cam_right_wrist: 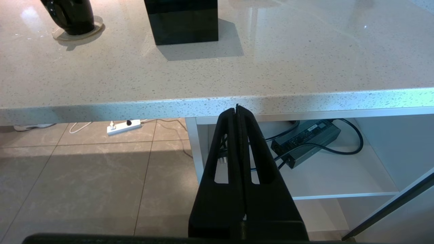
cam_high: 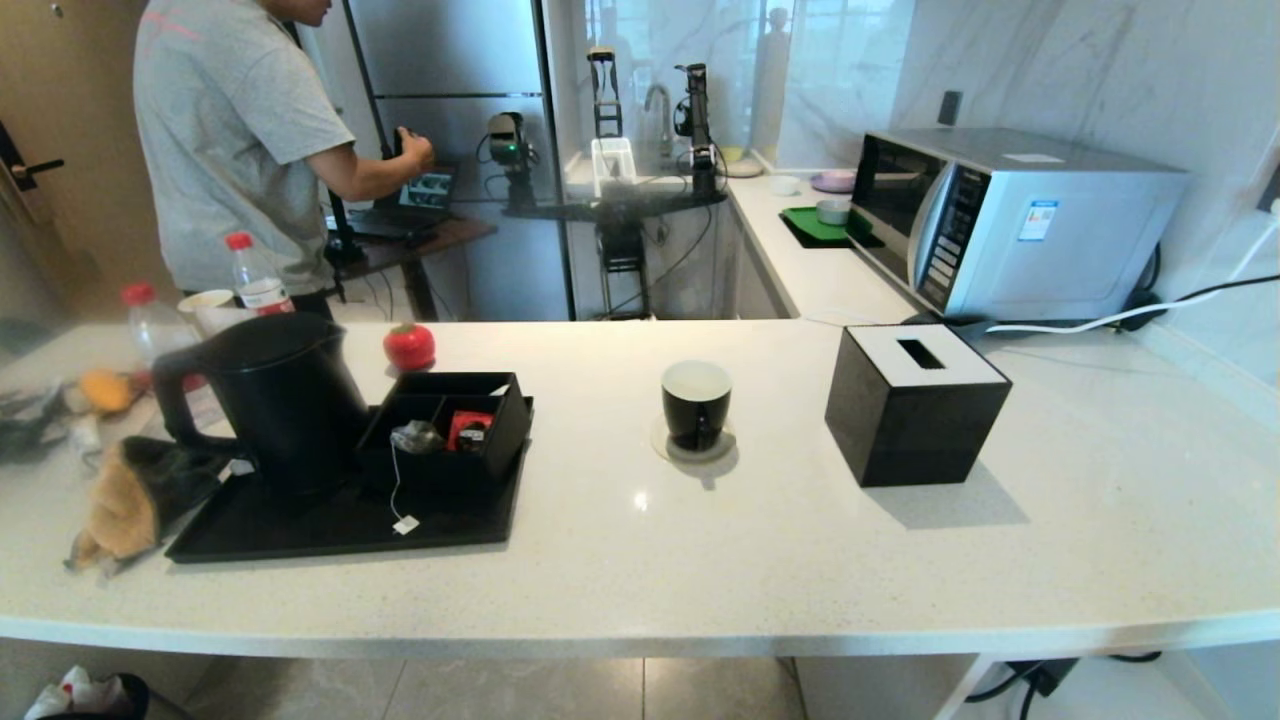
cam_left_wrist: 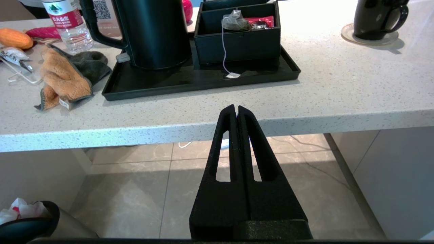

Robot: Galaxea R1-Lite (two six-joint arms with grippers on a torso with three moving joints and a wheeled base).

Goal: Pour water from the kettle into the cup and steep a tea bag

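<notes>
The matte black kettle (cam_high: 275,395) stands upright on a black tray (cam_high: 330,525) at the counter's left, handle facing left. Beside it a black divided box (cam_high: 445,430) holds the tea bag (cam_high: 415,436); its string runs down to a white tag (cam_high: 405,524) on the tray. The black cup (cam_high: 696,403) with a white inside sits on a round coaster mid-counter. Neither arm shows in the head view. My left gripper (cam_left_wrist: 236,107) hangs shut below the counter's front edge, facing the tray (cam_left_wrist: 200,81), kettle (cam_left_wrist: 152,30) and tea bag (cam_left_wrist: 235,21). My right gripper (cam_right_wrist: 236,109) is shut, below the edge, with the cup (cam_right_wrist: 69,15) far off.
A black tissue box (cam_high: 915,400) stands right of the cup. An orange-and-grey cloth (cam_high: 135,495), red-capped bottles (cam_high: 255,275), a paper cup (cam_high: 207,305) and a red tomato-like object (cam_high: 409,346) crowd the left. A microwave (cam_high: 1010,215) is at back right. A person (cam_high: 250,130) stands behind.
</notes>
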